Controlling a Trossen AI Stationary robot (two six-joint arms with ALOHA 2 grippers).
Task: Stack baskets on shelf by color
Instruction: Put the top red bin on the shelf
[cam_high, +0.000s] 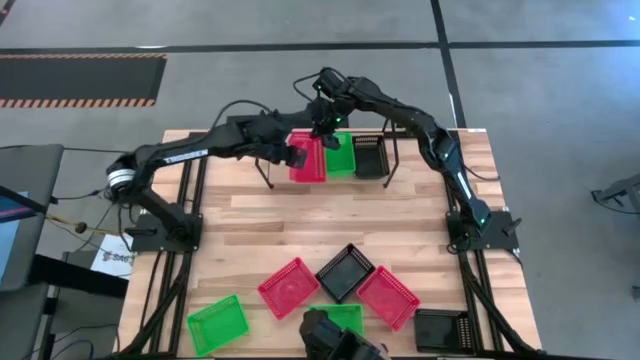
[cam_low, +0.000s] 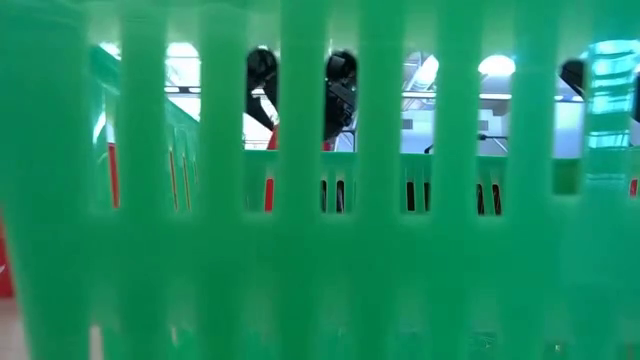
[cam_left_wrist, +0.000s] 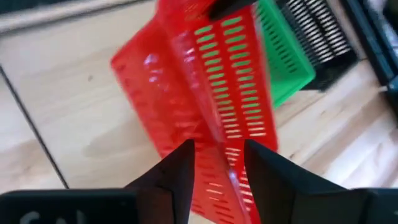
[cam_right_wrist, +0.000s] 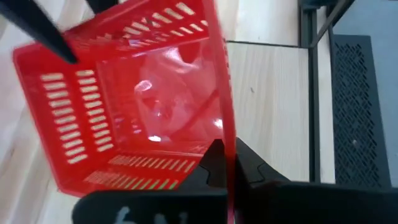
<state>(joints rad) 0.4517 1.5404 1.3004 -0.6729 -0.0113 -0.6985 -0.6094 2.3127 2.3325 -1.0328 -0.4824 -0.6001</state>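
At the top centre of the high view both arms meet over the shelf (cam_high: 375, 135), where a red basket (cam_high: 308, 158) sits at the left end beside a green basket (cam_high: 341, 155) and a black basket (cam_high: 370, 156). The right gripper (cam_right_wrist: 225, 167) is pressed together on the red basket's rim, which runs as a thin red edge between its fingers; it seems to be holding the basket steady from the far side. The left gripper (cam_left_wrist: 217, 163) has its fingers spread, one on each side of the basket's other wall (cam_left_wrist: 205, 93), not clearly squeezing it; whether they touch the plastic is hard to tell. Held at both ends like this, the basket can probably be lined up on the narrow board, and it looks tilted in both wrist views, not lying flat. Six more baskets wait along the bottom of the high view: a green one (cam_high: 217, 323), a red one (cam_high: 289, 288), a black one (cam_high: 345, 272), another red one (cam_high: 388, 297), another black one (cam_high: 441, 329), and a second green one (cam_high: 343, 318) partly covered by a dark object at the bottom edge. The low view is almost wholly blocked by green mesh (cam_low: 320, 250) right in front of the lens, so only slivers of the arms show through its slots.
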